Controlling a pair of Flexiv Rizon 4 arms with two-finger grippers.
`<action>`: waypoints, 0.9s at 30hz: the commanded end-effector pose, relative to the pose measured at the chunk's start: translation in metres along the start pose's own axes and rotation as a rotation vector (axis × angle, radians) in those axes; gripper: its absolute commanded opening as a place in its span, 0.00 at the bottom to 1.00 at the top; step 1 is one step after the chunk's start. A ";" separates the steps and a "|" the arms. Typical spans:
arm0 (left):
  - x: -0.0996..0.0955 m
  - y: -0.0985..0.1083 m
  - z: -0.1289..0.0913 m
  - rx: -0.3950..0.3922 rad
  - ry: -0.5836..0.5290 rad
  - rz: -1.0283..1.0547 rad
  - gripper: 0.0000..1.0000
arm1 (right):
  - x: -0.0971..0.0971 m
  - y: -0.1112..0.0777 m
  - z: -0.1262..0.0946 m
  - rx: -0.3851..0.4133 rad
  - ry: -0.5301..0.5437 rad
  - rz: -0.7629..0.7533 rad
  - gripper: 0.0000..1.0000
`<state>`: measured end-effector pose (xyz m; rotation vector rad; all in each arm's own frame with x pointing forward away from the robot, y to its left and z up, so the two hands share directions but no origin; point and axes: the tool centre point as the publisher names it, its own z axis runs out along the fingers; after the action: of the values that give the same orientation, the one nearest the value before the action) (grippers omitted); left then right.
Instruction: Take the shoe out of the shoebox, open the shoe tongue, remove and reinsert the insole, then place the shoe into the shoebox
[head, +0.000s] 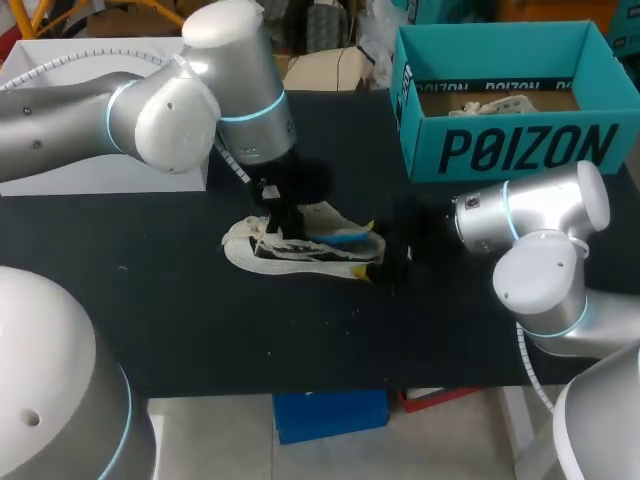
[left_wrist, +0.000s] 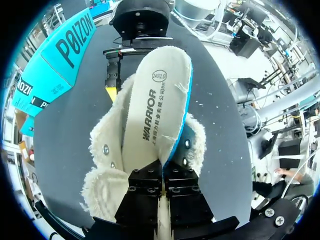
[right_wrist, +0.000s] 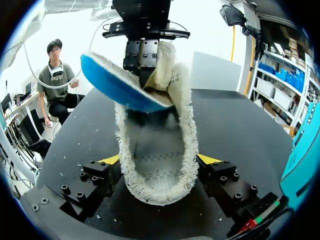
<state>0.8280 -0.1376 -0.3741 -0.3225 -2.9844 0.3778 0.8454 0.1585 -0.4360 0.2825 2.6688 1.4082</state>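
We hold with both arms
Our left gripper (left_wrist: 161, 172) pinches the insole (left_wrist: 155, 100); our right gripper (right_wrist: 160, 161), fingers wide, clasps the shoe (right_wrist: 184, 125)

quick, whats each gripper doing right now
left gripper: closed on the insole
right gripper: closed on the shoe, one finger on each side

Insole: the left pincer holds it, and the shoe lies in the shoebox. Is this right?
Not quite. The left pincer does hold the insole, but the shoe lies on the table, outside the shoebox, as the head view shows.
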 end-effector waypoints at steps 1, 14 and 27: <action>0.001 -0.001 -0.005 -0.005 0.008 0.008 0.00 | -0.001 -0.003 0.001 0.001 0.000 0.000 0.00; -0.005 -0.019 0.018 0.037 -0.063 0.124 0.22 | -0.001 -0.003 0.001 0.001 0.000 0.000 0.00; -0.004 -0.045 0.021 0.077 -0.168 0.223 0.40 | -0.001 -0.003 0.001 0.001 0.000 0.000 0.00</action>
<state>0.8247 -0.1825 -0.3804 -0.6476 -3.0738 0.5654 0.8454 0.1583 -0.4361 0.2829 2.6689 1.4079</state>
